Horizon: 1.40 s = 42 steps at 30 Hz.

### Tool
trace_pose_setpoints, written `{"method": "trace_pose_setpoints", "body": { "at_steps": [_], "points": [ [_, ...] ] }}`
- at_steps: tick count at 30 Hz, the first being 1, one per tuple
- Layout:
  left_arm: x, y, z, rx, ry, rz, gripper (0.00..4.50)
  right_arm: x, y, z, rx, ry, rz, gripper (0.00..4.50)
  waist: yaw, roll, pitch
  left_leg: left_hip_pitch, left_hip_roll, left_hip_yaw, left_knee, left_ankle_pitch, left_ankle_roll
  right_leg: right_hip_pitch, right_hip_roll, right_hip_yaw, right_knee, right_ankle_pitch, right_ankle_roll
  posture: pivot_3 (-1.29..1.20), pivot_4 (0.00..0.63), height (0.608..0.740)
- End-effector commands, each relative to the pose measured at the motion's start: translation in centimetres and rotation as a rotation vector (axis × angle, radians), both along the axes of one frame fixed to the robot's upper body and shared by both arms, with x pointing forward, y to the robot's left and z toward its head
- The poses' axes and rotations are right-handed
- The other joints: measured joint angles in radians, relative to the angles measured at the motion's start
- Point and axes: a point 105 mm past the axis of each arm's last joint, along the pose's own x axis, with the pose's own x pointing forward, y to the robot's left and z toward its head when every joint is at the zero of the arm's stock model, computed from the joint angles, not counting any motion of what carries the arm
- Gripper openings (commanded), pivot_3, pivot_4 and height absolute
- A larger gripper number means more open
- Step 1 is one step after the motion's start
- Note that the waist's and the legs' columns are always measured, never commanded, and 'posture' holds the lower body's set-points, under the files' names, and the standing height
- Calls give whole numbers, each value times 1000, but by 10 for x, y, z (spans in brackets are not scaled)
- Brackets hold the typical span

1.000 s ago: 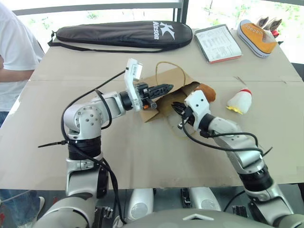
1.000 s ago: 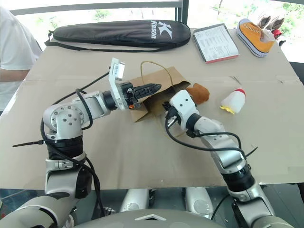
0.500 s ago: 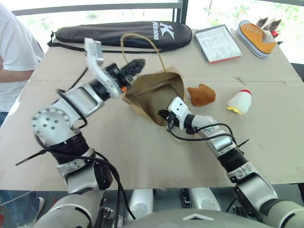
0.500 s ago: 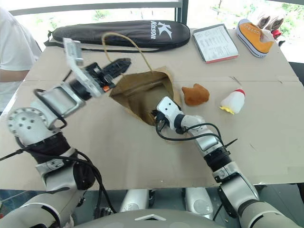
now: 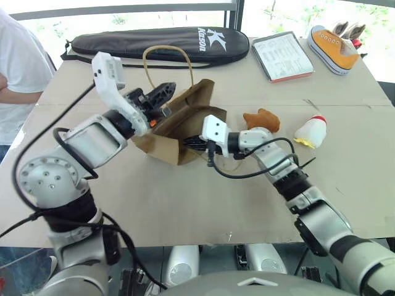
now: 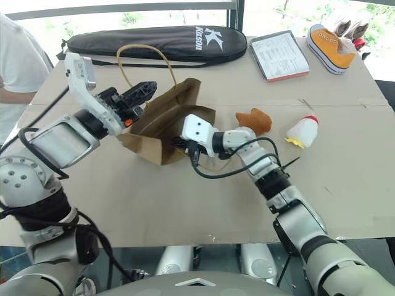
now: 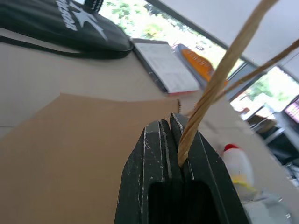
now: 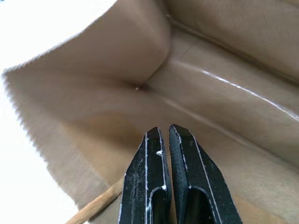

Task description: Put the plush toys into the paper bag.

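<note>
Bag (image 5: 176, 126): we see it lying tilted on the tabletop (image 5: 185, 203), mouth turned toward our right arm, one side lifted off the surface.
Handle (image 7: 219, 79): one twisted loop rises from the bag's upper edge and arcs above it.
Left hand (image 5: 162, 94): pressed together on that handle, the cord nipped between the fingers, holding the bag's top edge up.
Right hand (image 6: 179, 143): pressed together with nothing in it, its tip at the bag's mouth; from the wrist we look past the fingers (image 8: 145, 186) at bare paper walls and a bottom crease.
Inside the bag: no toy in the part we can see.
Brown toy (image 5: 261, 120): on the tabletop just beside the bag's mouth, behind our right forearm.
White toy (image 5: 310, 132): on the tabletop further right, apart from the brown one, red top up and yellow base down.
Other things: a black case (image 5: 160, 43), a booklet (image 5: 282, 55) and a sneaker (image 5: 333, 48) along the far edge, well apart from the bag.
Step in hand: we judge we are opening and steadying the bag; neither toy is in yet.
Next move: we think the right hand must back out, spread, and take the brown toy, while the left keeps the mouth lifted.
Risk: the pinch on the thin handle could let the bag sag or swing shut.
</note>
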Motion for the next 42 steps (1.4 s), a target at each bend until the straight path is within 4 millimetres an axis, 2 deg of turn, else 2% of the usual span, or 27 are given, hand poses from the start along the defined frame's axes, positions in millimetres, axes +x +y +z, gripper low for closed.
{"method": "trace_pose_setpoints", "body": {
  "at_steps": [1, 2, 3, 4, 8, 10, 12, 14, 17, 19, 21, 23, 26, 29, 33, 34, 36, 38, 40, 42],
  "points": [
    [-4, -3, 3, 61, -73, 14, 74, 9, 3, 28, 103, -14, -30, 0, 3, 0, 0, 0, 0, 0, 0, 1, -2, 0, 0, 0, 0, 0, 0, 0, 150, 740],
    [-3, -2, -3, 60, -65, 26, 74, 4, -4, 32, 108, -12, -7, 0, 5, 0, 0, -1, 0, 0, 0, 2, -3, -1, 0, 0, 0, 0, 0, 0, 150, 740],
    [-2, -1, -6, 54, -60, 34, 0, -1, -9, 34, 105, -10, 16, 541, 7, 0, 0, -1, 0, 0, 0, 2, -3, -1, -1, 0, 0, 0, 0, 0, 150, 740],
    [0, 3, -12, 63, -52, 57, 0, -6, -19, 45, 149, -1, 4, 817, 11, 0, 0, -1, 0, 0, 0, 1, -3, -1, -1, 0, 0, 0, 0, 0, 150, 740],
    [4, 11, -21, 77, -59, 87, 0, -28, -57, 86, 236, -24, -73, 2621, 25, 1, 0, -2, 0, 0, -2, 0, 0, -1, -7, -1, -1, 0, 0, 0, 150, 740],
    [7, 10, -22, 69, -68, 91, 0, -29, -78, 106, 279, -69, -185, 3639, 24, 1, 0, -2, -1, 0, -2, 0, 0, -1, -9, -1, -1, 0, 0, 0, 150, 740],
    [10, 9, -22, 58, -76, 89, 0, -28, -97, 113, 258, -99, -280, 4443, 22, 1, 0, 0, -1, 1, -3, 0, 0, -1, -9, 0, -1, 0, 0, 0, 150, 740],
    [12, 6, -22, 49, -86, 84, 0, -16, -118, 111, 206, -122, -432, 4443, 20, 1, 0, 0, -2, 1, -3, 0, 0, -1, -8, 0, -1, 0, 0, 0, 150, 740],
    [14, 2, -18, 22, -106, 73, 0, 10, -145, 90, 93, -86, -634, 4443, 21, 0, 0, 0, -2, 1, -4, 0, 0, -1, -8, 0, -1, 0, 0, 0, 150, 740],
    [14, 0, -16, 24, -114, 63, 0, 26, -156, 70, 20, -33, -722, 4443, 21, 0, 0, 0, -3, 2, -3, 0, 0, -1, -7, 1, -1, 0, 0, 0, 150, 740],
    [14, -8, -11, 7, -132, 34, 0, 47, -168, 35, -63, 72, -827, 4443, 18, 0, 0, 0, -2, 3, -4, 0, 0, -2, -4, 2, -2, 0, 0, 0, 150, 740],
    [13, -13, -5, -19, -146, 13, 0, 58, -174, 11, -114, 152, -878, 4443, 18, 0, 0, 0, -2, 3, -4, 0, 0, -2, -1, 3, -2, 0, 0, 0, 150, 740],
    [13, -15, 2, -41, -157, 4, 0, 64, -178, -8, -165, 198, -895, 4443, 20, 0, 1, -1, -2, 4, -4, 0, 0, -2, -1, 2, -2, 0, 0, 0, 150, 740],
    [11, -18, 4, -70, -153, -13, 0, 62, -180, -15, -198, 191, -883, 3654, 20, 0, 1, -1, -2, 3, -4, 0, 1, -2, -1, 3, -3, 0, 0, 0, 150, 740],
    [11, -21, -6, -116, -94, -26, 0, 51, -192, 2, -170, 117, -873, 1927, 25, 0, 1, -2, -2, 1, -4, 0, 1, -2, -2, 1, -3, 0, 0, 0, 150, 740],
    [11, -23, -10, -101, -84, -34, 0, 46, -193, 12, -122, 108, -863, 1264, 23, 0, 1, -2, -2, 1, -4, 0, 1, -1, -2, 1, -3, 0, 0, 0, 150, 740],
    [9, -28, -14, -89, -71, -50, 0, 37, -195, 38, 2, 95, -842, 527, 23, 0, 1, -2, -2, 1, -4, 0, 1, -2, -1, 1, -3, 0, 0, 0, 150, 740],
    [9, -34, -18, -95, -56, -68, 0, 23, -192, 76, 162, 57, -776, 41, 23, 1, 2, -2, -2, 1, -4, 0, 1, -2, -1, 1, -3, 0, 0, 0, 150, 740],
    [9, -38, -21, -102, -40, -79, 0, 5, -182, 112, 304, 14, -671, 41, 19, 3, 3, -2, -2, 1, -4, 0, 1, -2, -1, 2, -3, 0, 0, 0, 150, 740],
    [10, -42, -23, -125, -23, -92, 0, -12, -168, 137, 390, -6, -570, 41, 16, 3, 3, -1, -1, 2, -4, 0, 1, -1, 0, 2, -2, 0, 0, 0, 150, 740]
  ]
}}
